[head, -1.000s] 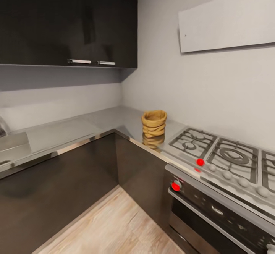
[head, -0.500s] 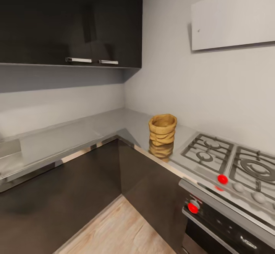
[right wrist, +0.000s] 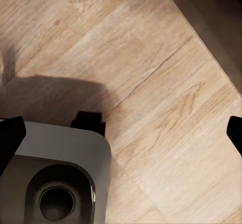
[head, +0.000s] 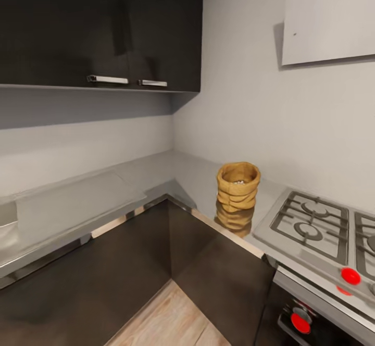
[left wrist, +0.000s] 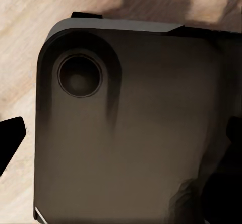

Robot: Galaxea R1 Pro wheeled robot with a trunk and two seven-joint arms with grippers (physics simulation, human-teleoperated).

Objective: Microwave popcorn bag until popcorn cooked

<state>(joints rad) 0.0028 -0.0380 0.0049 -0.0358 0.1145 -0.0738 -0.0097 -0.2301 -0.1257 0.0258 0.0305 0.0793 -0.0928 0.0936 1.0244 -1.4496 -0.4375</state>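
The popcorn bag [head: 238,187], a tan burlap sack with a rolled rim, stands upright on the grey steel countertop [head: 156,171] near the corner, just left of the gas hob. A little whitish popcorn [head: 240,182] shows inside its mouth. The microwave is out of view. My left gripper [left wrist: 121,143] hangs over the robot's dark base, its black fingertips [left wrist: 10,138] far apart, open and holding nothing. My right gripper [right wrist: 121,138] hangs above the wooden floor, fingertips [right wrist: 9,141] also wide apart and open.
A gas hob [head: 315,223] with red knobs sits right of the bag above a dark oven front. Dark wall cabinets [head: 104,28] hang over the left counter run. A pale hood panel [head: 330,21] is on the right wall. Wooden floor [head: 166,325] lies between the cabinet fronts.
The whole head view has shifted: the camera has come closer to the counter corner, so the bag looks larger and sits further right and lower. The bag itself has not moved.
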